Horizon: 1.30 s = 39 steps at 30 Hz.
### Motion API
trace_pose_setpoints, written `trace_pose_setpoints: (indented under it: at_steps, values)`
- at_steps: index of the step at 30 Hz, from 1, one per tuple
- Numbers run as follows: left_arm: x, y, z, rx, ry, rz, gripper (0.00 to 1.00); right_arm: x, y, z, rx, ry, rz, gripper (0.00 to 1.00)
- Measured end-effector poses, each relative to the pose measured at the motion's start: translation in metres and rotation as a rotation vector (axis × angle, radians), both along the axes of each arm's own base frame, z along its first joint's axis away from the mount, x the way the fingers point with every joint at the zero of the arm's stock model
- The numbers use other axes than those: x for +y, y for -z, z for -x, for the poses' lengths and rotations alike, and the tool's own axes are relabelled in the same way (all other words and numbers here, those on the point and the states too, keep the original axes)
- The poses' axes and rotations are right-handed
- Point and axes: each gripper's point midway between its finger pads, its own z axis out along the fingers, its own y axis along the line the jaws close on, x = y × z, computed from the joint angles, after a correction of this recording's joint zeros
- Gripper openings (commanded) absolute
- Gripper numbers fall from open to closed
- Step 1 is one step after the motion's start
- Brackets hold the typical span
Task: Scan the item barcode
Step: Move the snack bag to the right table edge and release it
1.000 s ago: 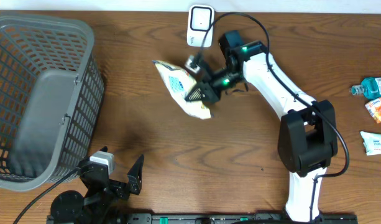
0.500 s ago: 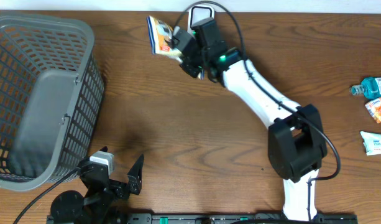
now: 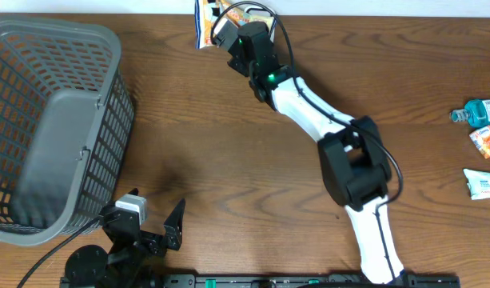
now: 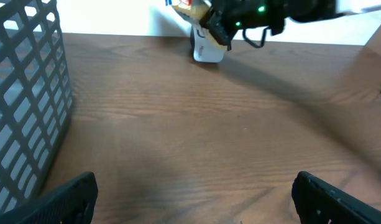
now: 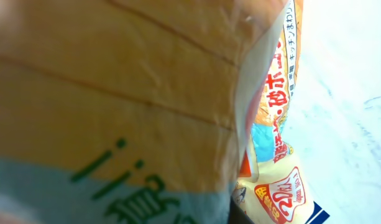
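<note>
1. Table (image 3: 229, 160) – brown wood, and it fills the overhead view.
2. Basket (image 3: 109, 48) – grey mesh, at the left end of the table. Its wall also shows on the left of the left wrist view.
3. Right arm (image 3: 308, 112) – white, reaching from the near edge diagonally to the far edge, with green lights lit near the wrist.
4. Left gripper (image 3: 153, 232) sits at the near left corner, close to the basket. Its fingers (image 4: 66, 196) are spread wide at the two lower corners of its own camera view, with only bare table between them. It holds nothing.
5. Packet (image 3: 205, 14) is the item to scan, an orange, white and blue pack of kitchen wipes with printed text. It is up at the far edge of the table, lifted clear of the wood, and it fills the right wrist view.
6. Right gripper (image 3: 223, 28) is closed tight on the packet. Its fingers are hidden behind the bag, so I cannot see which part they pinch.
7. Scanner (image 4: 207, 50) is a small white unit standing at the far edge. From the left wrist camera, the packet hangs just above it and a little to the left. I cannot tell whether the barcode faces it.
8. At the right edge, well apart from the arm, lie a blue bottle (image 3: 478, 110), an orange sachet (image 3: 486, 141) and a white tube (image 3: 483, 182).
</note>
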Motion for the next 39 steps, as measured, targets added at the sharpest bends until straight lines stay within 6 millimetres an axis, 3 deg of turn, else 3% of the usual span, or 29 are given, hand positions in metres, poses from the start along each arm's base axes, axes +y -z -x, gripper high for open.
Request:
trace_pose_setpoints:
  at_steps: [5,13,17,20,23,25,29,31,33,36,39]
  values:
    - [0.000,0.000,0.000,0.000,0.000,0.000,0.98,0.009,0.006,-0.014,-0.019,-0.001,-0.012,0.01]
    - [0.000,0.000,0.000,0.000,0.000,0.000,0.98,0.010,0.001,-0.016,-0.025,0.006,-0.028,0.01]
    - [0.000,0.000,0.000,0.000,0.000,0.000,0.98,-0.004,0.015,-0.012,0.034,0.067,0.011,0.01]
    - [0.000,0.000,0.000,0.000,0.000,0.000,0.98,-0.024,0.030,-0.001,0.124,0.149,0.073,0.01]
    - [0.000,0.000,0.000,0.000,0.000,0.000,0.98,-0.055,0.026,0.020,0.221,0.250,0.138,0.01]
    - [0.000,0.000,0.000,0.000,0.000,0.000,0.98,-0.076,0.005,0.033,0.255,0.316,0.157,0.01]
    - [0.000,0.000,0.000,0.000,0.000,0.000,0.98,-0.130,-0.065,0.060,0.268,0.468,0.120,0.01]
    - [0.000,0.000,0.000,0.000,0.000,0.000,0.98,-0.166,-0.100,0.072,0.265,0.565,0.063,0.01]
    - [0.000,0.000,0.000,0.000,0.000,0.000,0.98,-0.208,-0.121,0.077,0.261,0.672,0.009,0.01]
    - [0.000,0.000,0.000,0.000,0.000,0.000,0.98,-0.279,-0.127,0.067,0.244,0.837,-0.071,0.01]
    - [0.000,0.000,0.000,0.000,0.000,0.000,0.98,-0.348,-0.105,0.047,0.249,0.964,-0.151,0.01]
